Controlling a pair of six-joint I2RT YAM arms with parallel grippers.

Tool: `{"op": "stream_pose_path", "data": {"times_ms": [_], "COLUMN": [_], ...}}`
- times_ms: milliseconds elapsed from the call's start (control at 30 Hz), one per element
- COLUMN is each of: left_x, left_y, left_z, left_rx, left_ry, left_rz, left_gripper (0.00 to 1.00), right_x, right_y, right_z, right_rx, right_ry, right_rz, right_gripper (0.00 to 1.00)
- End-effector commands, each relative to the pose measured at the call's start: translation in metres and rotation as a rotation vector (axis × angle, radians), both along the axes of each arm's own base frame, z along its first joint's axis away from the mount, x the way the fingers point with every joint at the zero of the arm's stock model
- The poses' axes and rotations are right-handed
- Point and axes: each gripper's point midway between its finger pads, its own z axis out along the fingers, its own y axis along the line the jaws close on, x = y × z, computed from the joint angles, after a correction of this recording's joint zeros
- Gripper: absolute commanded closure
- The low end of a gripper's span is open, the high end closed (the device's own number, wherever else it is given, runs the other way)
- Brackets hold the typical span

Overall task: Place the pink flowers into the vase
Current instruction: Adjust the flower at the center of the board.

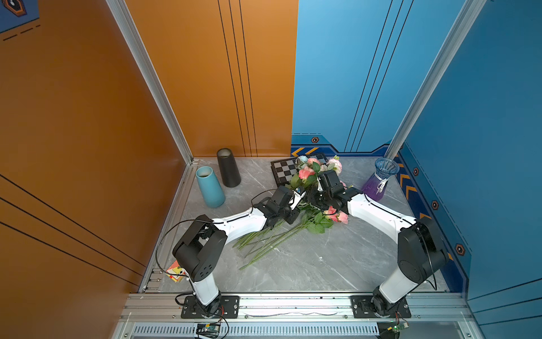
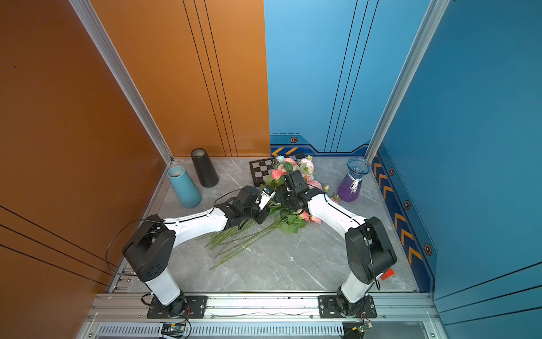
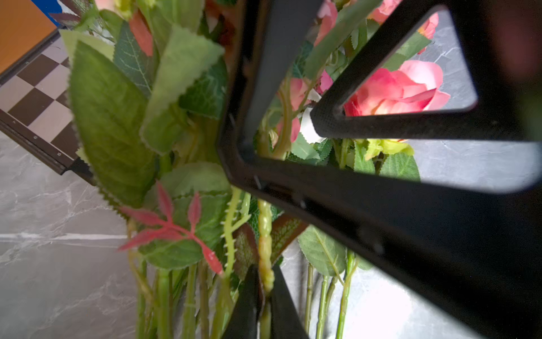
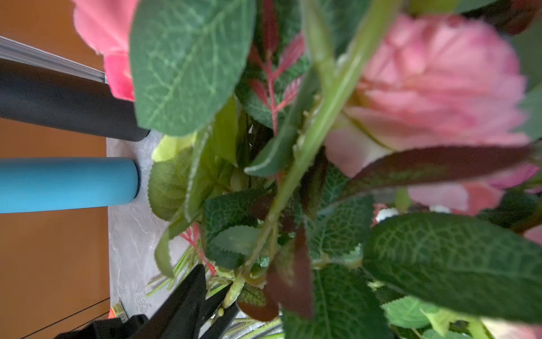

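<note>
Low at centre of a top view, bare green stems [image 1: 261,236] fan across the surface [image 1: 322,264]. Just above, the left jaws pinch 1 stem; the right jaws stand spread around others. Beyond, the flowers [image 1: 306,173] heap mid-frame, partly over a chessboard [image 1: 283,170]: pink to salmon blooms, toothed green leaves. They look light and floppy; grip the firmer stems, since petals would likely crush. Right of them, apart, stands a glass vase [image 1: 378,182].

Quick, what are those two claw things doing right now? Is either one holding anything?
Left gripper: shut on a thin green artificial flower stem.
Right gripper: jaws open around other green stems; no grip seen.
</note>
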Motion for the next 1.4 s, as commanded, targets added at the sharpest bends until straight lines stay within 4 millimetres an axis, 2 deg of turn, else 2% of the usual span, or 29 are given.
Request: {"op": "stream_pose_path", "data": {"times_ms": [0,367,667,967,1133,1233,1367], "left_x": [0.000,-0.002,-0.001,0.001,0.003,0.006,0.010], "left_y": [-0.006,-0.002,0.002,0.005,0.011,0.017,0.025], "left_z": [0.022,0.021,0.024,0.020,0.027,0.037,0.047], "left_rx": [-0.041,-0.040,-0.040,-0.025,-0.025,-0.037,-0.048], "left_ry": [-0.063,-0.063,-0.077,-0.080,-0.099,-0.114,-0.135], "left_rz": [-0.023,-0.023,-0.015,-0.004,0.016,0.036,0.066], "left_gripper": [0.89,0.89,0.89,0.84,0.74,0.63,0.38], "right_x": [0.012,0.019,0.022,0.023,0.025,0.026,0.027], "right_y": [0.006,0.010,0.015,0.014,0.012,0.009,0.000], "right_z": [0.008,-0.001,-0.003,-0.003,-0.001,0.004,0.016], "right_rx": [0.009,0.000,0.001,-0.003,0.000,0.006,0.008], "right_ry": [-0.035,-0.031,-0.033,-0.035,-0.040,-0.048,-0.064], "right_rz": [-0.024,-0.047,-0.054,-0.061,-0.066,-0.068,-0.075], "right_gripper": [0.40,0.54,0.73,0.90,0.91,0.94,0.94]}}
